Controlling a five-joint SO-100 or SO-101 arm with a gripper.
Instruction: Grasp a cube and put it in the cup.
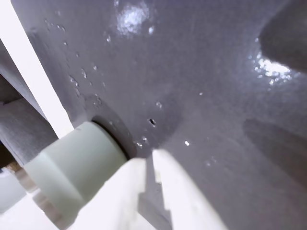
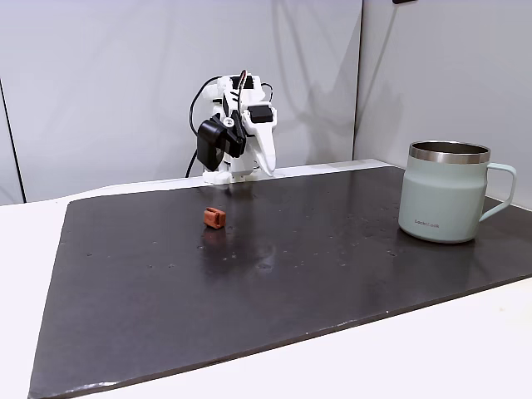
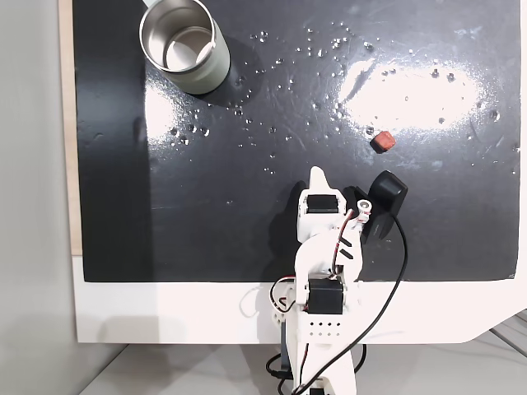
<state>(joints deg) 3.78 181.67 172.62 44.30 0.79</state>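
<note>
moving, folded, near the mat's edge, the gripper [image 3: 319, 176] has fingers pressed together; the cube [image 2: 215, 217] lies nearby, the cup [image 2: 446, 195] well apart. risk: nudging the tiny cube away.

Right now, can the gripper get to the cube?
Probably yes. The cube lies alone on the dark mat, just ahead of the folded arm, with nothing between it and the gripper. The cup stands far off.

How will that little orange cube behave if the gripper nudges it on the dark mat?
The cube looks blocky, so it should slide or tumble, not roll. It is tiny beside the mug, so probably light. The mat looks glossy, so it may skid.
</note>
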